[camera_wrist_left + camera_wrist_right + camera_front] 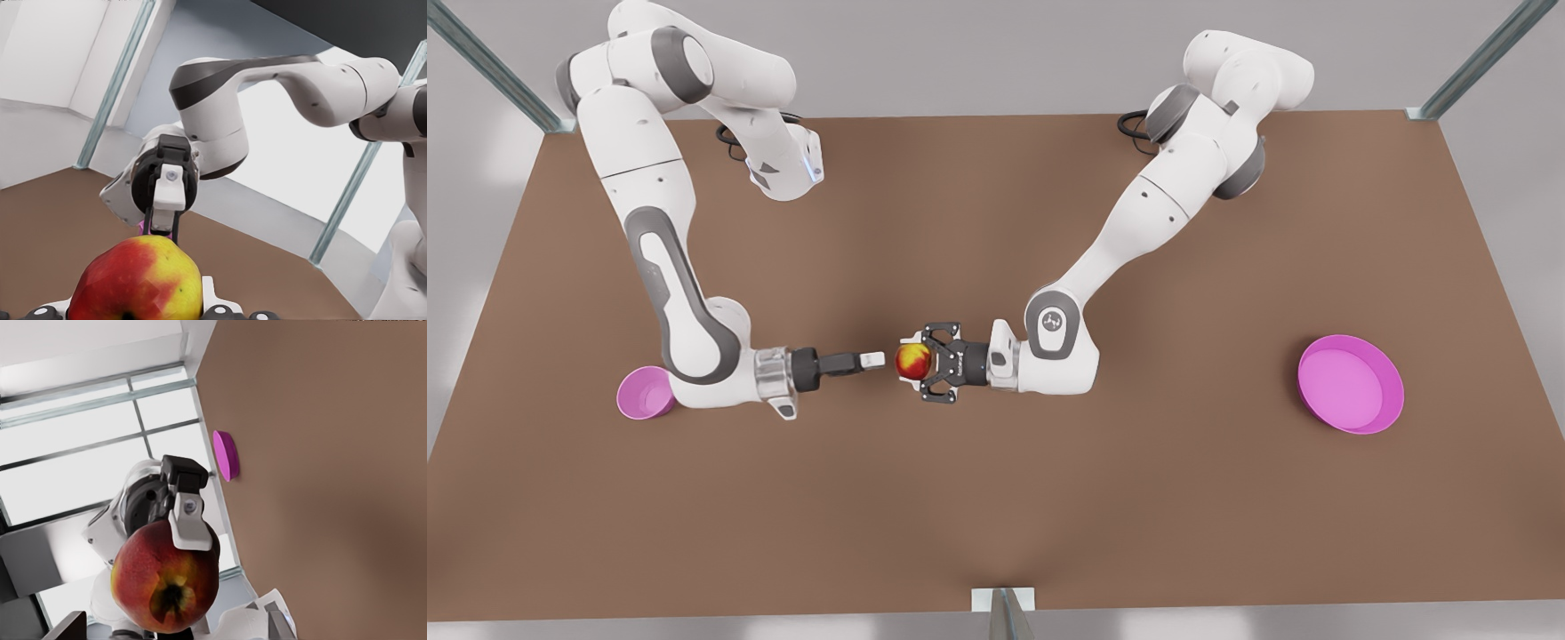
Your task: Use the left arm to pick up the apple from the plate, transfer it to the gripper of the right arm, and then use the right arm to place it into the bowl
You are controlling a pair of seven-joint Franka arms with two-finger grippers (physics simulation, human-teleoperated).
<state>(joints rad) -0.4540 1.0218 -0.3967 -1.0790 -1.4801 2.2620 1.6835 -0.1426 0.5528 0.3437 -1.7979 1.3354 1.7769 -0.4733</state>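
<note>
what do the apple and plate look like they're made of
The small round red-and-yellow apple, in the left gripper facing the right gripper: waxy fruit skin, soft sheen, faceted patches. The wide shallow magenta-pink plate: probably smooth plastic or glazed ceramic; uniform colour, even matte surface.

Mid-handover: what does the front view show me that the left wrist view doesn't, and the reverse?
Front view only: the empty plate far off at the front view's right, and a small gap between the right tool and the apple, which the left tool grips. Left wrist view only: the right tool seen head-on, just beyond the apple. Both: the apple, the right tool, and the bowl behind the right arm, a pink sliver in the left wrist view.
</note>
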